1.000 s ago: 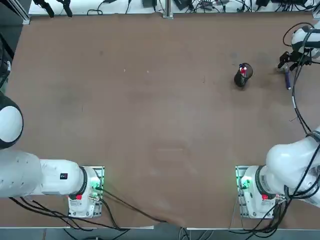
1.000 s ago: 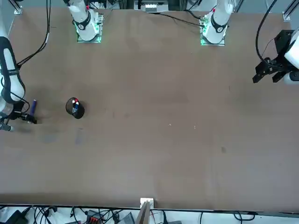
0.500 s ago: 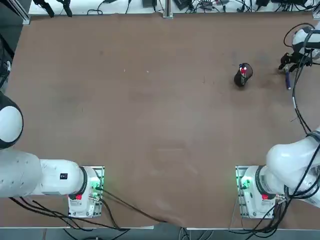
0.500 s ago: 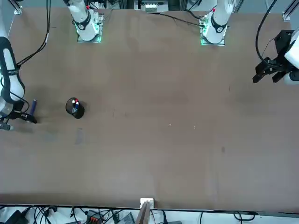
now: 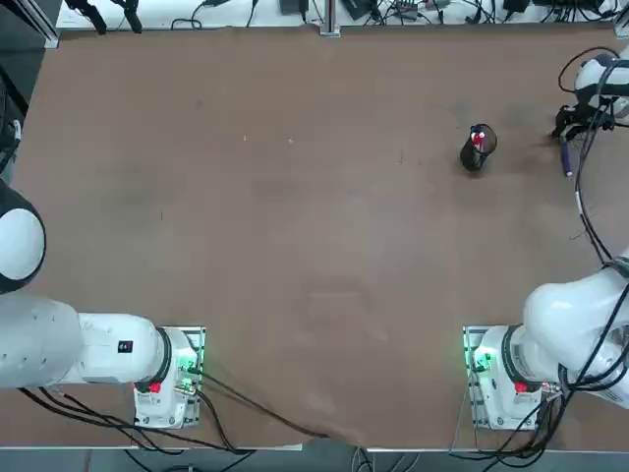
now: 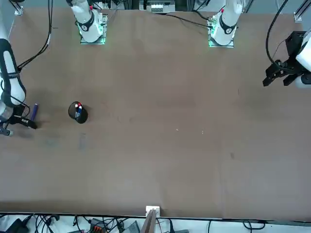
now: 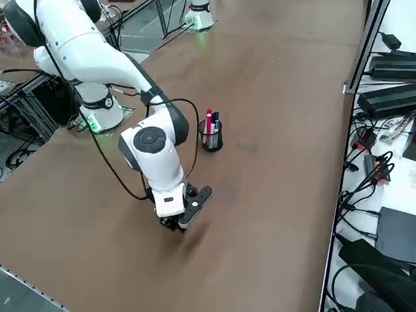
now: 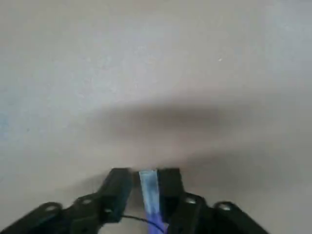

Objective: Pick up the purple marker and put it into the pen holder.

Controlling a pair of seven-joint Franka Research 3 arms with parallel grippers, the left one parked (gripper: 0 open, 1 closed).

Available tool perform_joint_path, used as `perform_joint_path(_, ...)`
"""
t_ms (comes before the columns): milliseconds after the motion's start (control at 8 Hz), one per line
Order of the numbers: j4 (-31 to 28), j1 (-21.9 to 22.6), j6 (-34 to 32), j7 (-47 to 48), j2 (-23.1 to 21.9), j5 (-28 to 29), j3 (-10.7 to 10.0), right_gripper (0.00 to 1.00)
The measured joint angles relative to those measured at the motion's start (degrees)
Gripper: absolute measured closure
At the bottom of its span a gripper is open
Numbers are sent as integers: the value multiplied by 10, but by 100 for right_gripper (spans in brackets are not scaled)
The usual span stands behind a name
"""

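Since a second ago, little has shifted on the brown table (image 5: 295, 226): the right arm (image 7: 97, 58) holds its reach at the table's far right corner. Its right gripper (image 8: 145, 181) stays low, fingers (image 8: 117, 187) pinching the purple marker (image 8: 149, 192). Overhead, the marker's visible length looks slightly shorter. Nearby, well apart from it, the pen holder (image 5: 476, 150) stands unchanged, a red and white pen (image 7: 208, 122) inside.

You see the purple marker (image 8: 148, 195), a thin violet-blue stick, pinched between two black fingers near the table's far right edge. The pen holder (image 5: 476, 152), a small black cup, stands upright nearby, holding pens.
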Motion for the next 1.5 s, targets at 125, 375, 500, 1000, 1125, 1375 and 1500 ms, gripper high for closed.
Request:
perform_joint_path(125,0,0,0,0,-1,0,0,81)
perform_joint_path(375,0,0,0,0,-1,0,0,85)
perform_joint_path(500,0,0,0,0,-1,0,0,85)
perform_joint_path(1000,50,20,-138,26,-54,0,7,85)
perform_joint_path(1125,78,43,-205,69,-82,0,9,85)
perform_joint_path(1375,133,117,-314,214,-121,-37,10,85)
perform_joint_path(1500,153,155,-346,303,-126,-82,10,85)
